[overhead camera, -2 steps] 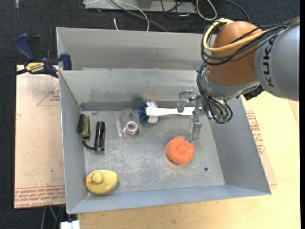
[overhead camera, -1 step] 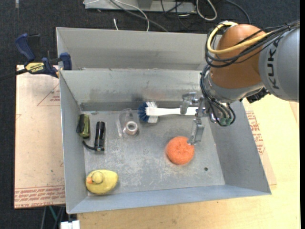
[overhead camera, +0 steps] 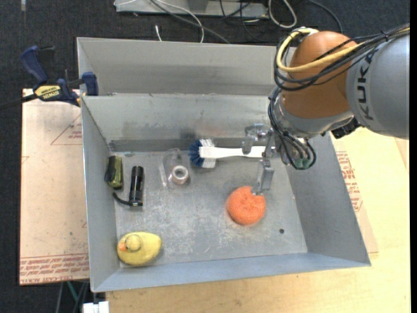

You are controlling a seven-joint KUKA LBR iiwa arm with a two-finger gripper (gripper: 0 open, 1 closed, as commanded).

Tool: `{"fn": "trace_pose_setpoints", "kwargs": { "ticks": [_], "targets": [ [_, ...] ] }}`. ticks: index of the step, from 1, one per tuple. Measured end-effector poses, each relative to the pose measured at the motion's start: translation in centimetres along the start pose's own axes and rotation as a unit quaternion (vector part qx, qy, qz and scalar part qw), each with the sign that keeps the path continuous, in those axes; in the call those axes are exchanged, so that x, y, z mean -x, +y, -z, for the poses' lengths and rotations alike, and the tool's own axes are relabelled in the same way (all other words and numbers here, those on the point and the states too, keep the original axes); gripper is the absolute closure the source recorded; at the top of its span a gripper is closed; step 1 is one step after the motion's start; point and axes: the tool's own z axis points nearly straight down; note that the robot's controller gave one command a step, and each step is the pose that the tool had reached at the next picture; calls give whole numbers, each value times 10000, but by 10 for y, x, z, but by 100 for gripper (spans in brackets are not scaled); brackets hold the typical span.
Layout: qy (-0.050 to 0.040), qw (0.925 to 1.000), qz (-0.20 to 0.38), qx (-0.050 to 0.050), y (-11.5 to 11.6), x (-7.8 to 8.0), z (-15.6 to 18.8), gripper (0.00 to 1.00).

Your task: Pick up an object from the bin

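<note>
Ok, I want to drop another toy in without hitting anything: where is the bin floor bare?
Widest bare patch: along the front, between the duck and the orange ball. A smaller one right of the ball, by the right bin wall. Crowded: the back row of black stick, clear cup and brush, and by the gripper at the ball.

In the bin (overhead camera: 319, 227) we find the ball (overhead camera: 246, 208) right of centre, the gripper (overhead camera: 264, 185) at its rear edge, the brush (overhead camera: 215, 153) behind both, the cup (overhead camera: 176, 174) beside the brush's left end, two gadgets (overhead camera: 135, 185) further left, and the duck (overhead camera: 139, 248) front-left.
</note>
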Motion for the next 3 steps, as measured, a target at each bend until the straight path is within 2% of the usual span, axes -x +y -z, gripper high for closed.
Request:
{"fn": "trace_pose_setpoints", "kwargs": {
  "ticks": [1,2,3],
  "targets": [
    [32,9996,268,10,32,-31,-80,0],
    [-79,9970,772,-9,14,15,-71,0],
    [0,9998,213,10,-2,-59,-22,0]
  ]
}}
